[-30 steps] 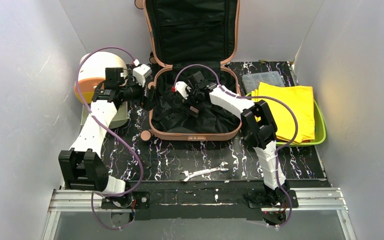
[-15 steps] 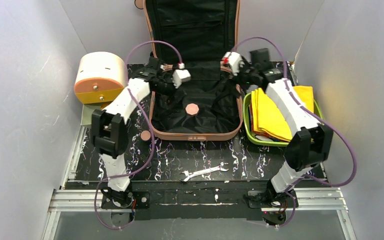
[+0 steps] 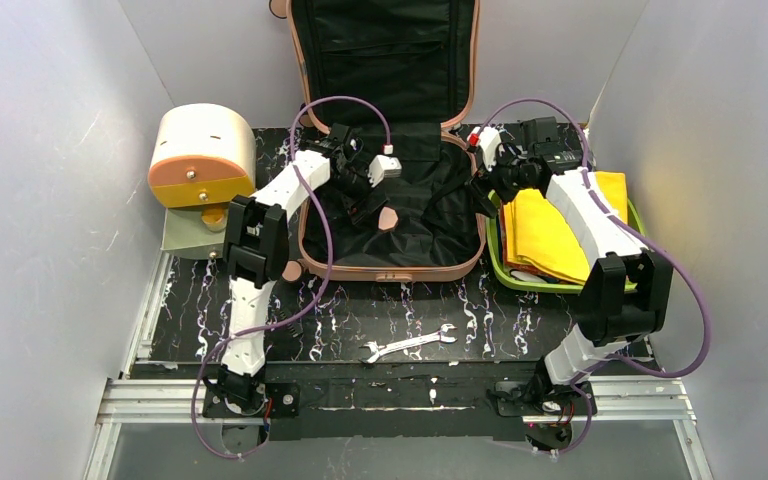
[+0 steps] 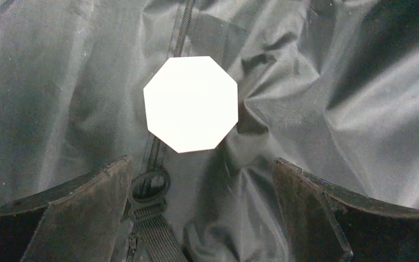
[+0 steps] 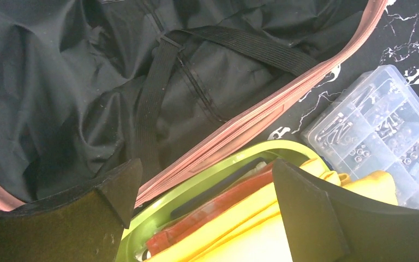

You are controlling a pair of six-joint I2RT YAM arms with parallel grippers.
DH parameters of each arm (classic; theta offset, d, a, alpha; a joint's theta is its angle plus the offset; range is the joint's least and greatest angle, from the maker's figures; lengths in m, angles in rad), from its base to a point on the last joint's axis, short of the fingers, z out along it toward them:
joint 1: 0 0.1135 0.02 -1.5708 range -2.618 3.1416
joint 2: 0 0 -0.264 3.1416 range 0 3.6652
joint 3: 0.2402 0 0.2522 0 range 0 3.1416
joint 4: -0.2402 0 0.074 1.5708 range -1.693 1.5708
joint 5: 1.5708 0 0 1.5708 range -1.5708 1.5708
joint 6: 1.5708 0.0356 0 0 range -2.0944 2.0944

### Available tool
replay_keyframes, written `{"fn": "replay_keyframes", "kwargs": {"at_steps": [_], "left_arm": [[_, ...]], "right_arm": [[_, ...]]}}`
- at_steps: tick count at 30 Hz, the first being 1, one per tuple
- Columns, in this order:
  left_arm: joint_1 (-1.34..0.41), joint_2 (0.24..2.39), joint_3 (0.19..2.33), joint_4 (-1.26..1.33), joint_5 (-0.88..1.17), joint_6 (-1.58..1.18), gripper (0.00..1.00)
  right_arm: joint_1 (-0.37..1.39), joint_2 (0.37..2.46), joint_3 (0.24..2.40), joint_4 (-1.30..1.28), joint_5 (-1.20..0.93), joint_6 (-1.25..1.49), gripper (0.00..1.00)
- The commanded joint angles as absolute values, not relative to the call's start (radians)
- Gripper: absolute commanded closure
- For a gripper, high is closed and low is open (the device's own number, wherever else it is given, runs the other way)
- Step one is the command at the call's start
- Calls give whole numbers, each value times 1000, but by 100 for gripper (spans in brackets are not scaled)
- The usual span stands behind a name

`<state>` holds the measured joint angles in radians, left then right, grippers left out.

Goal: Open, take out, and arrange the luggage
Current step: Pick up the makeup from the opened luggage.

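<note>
Over the lower shell of the luggage (image 3: 390, 270), which lies open at the tabletop's far edge, the left gripper (image 4: 201, 164) hangs spread wide and empty above a pale octagonal disc (image 4: 191, 103). The right gripper (image 5: 204, 166), equally wide and empty, sits at the shell's right rim. Taking-out seems in hand; next, the left gripper should descend and close on the disc.
</note>
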<state>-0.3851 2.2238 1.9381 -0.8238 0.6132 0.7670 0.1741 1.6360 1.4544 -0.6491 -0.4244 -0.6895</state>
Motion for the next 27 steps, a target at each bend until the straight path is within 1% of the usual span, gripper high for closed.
{"fn": "replay_keyframes", "kwargs": {"at_steps": [1, 5, 11, 17, 21, 27], "left_arm": [[-404, 2254, 2009, -860, 644, 735, 2], [-415, 2292, 2048, -858, 653, 683, 2], [-440, 2337, 2075, -850, 609, 662, 2], [-462, 2359, 2067, -820, 541, 663, 2], [-468, 2362, 2061, -805, 534, 667, 2], [-475, 2333, 2020, -780, 527, 688, 5]], "right_arm": [[172, 1585, 1436, -623, -477, -697, 2], [172, 1593, 1434, -624, -474, -698, 2], [172, 1596, 1430, -624, -482, -701, 2], [172, 1595, 1427, -629, -491, -707, 2], [171, 1599, 1425, -631, -497, -708, 2], [172, 1612, 1433, -647, -515, -709, 2]]}}
